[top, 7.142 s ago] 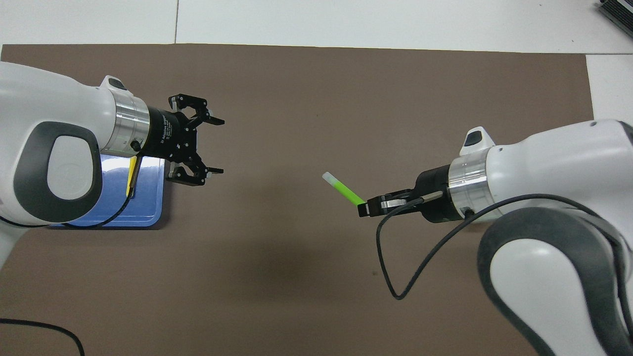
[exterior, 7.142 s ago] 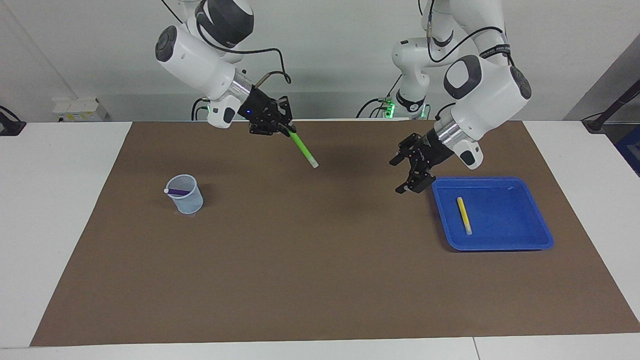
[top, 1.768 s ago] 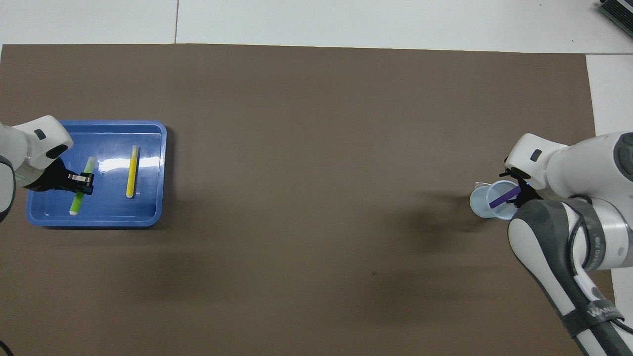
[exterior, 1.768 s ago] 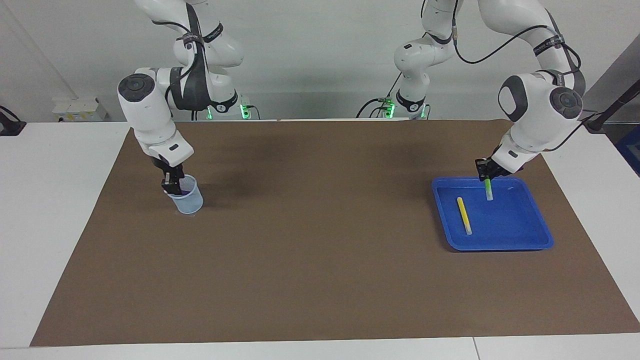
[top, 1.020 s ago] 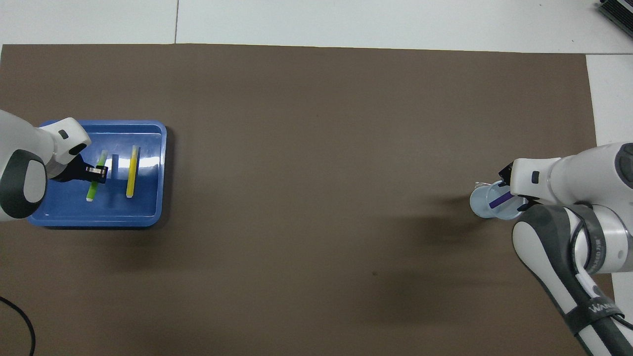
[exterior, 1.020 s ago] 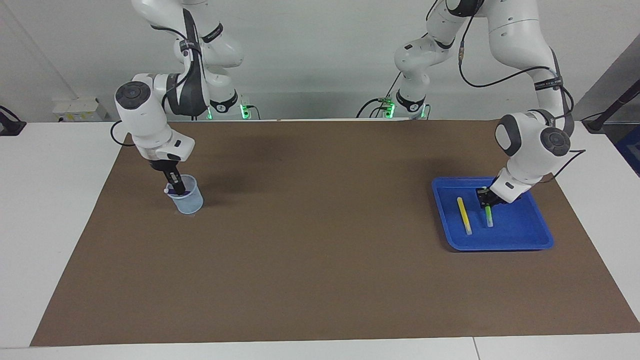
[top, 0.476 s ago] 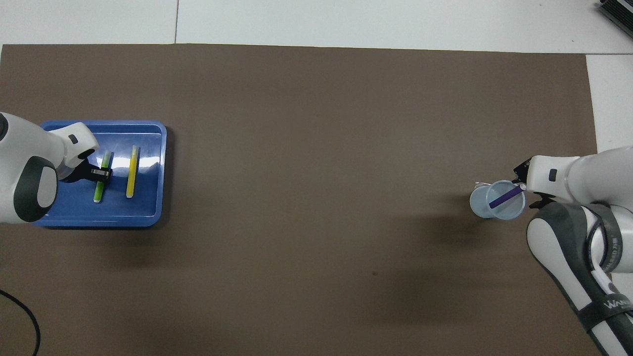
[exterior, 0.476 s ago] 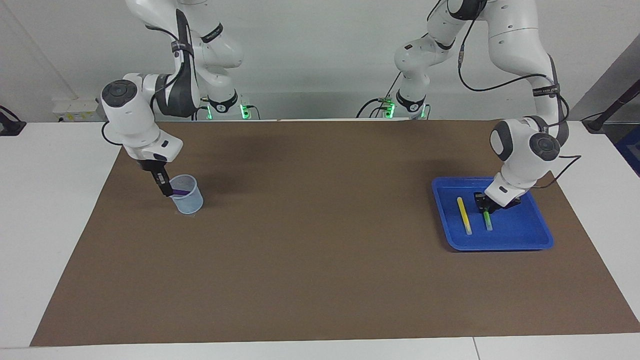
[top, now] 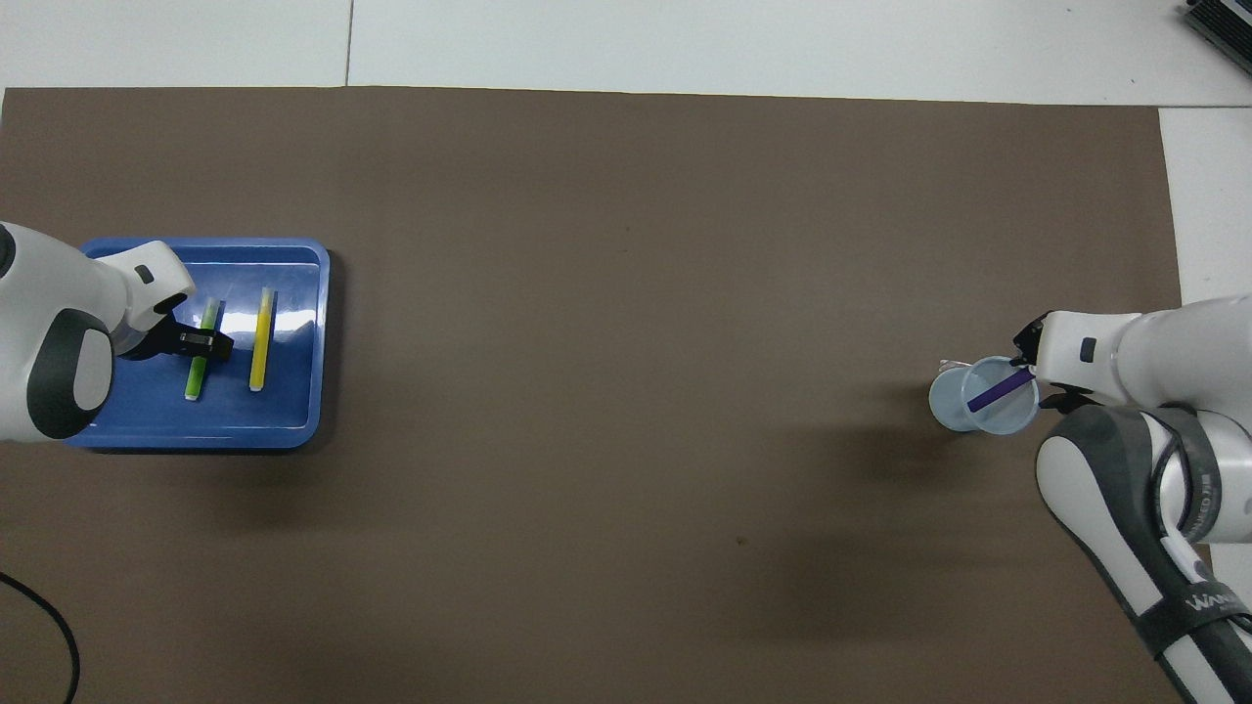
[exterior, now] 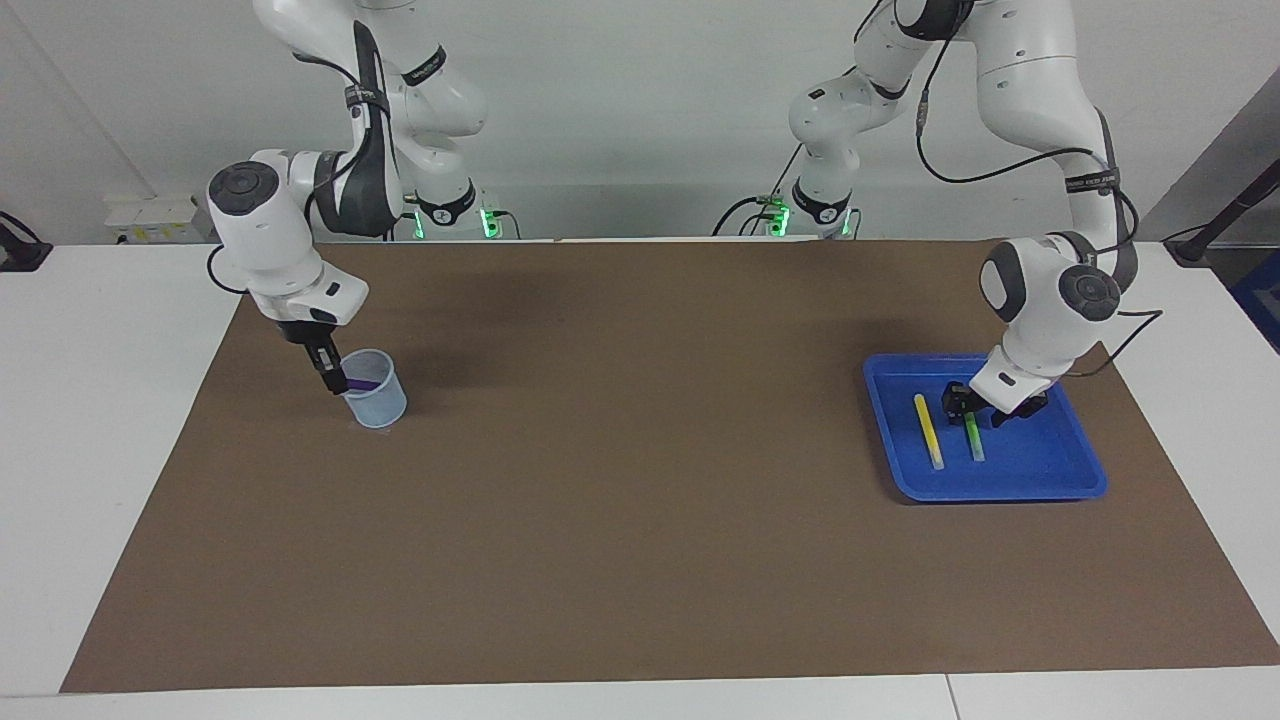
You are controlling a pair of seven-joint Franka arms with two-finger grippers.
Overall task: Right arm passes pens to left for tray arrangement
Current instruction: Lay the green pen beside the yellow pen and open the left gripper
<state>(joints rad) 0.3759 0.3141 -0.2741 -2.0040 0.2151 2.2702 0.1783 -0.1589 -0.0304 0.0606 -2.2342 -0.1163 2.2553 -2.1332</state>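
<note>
The blue tray [exterior: 1035, 455] [top: 196, 437] sits toward the left arm's end of the table. A yellow pen [exterior: 929, 435] [top: 260, 342] and a green pen [exterior: 975, 446] [top: 195, 377] lie side by side in it. My left gripper [exterior: 975, 408] [top: 208, 341] is low in the tray, open, with a finger on each side of the green pen's middle. At the right arm's end, a purple pen [exterior: 363, 383] [top: 993, 391] leans in a pale-blue cup [exterior: 378, 405] [top: 954, 406]. My right gripper [exterior: 331, 378] [top: 1029, 376] is at the cup's rim, by the purple pen's upper end.
A brown mat [exterior: 620, 480] covers most of the white table [exterior: 110, 420]. A black cable [top: 39, 611] lies near the robots at the left arm's end. Between cup and tray the mat is bare.
My left gripper lowered the green pen beside the yellow one and opened off it. My right gripper shifted to the cup's rim at the purple pen's end.
</note>
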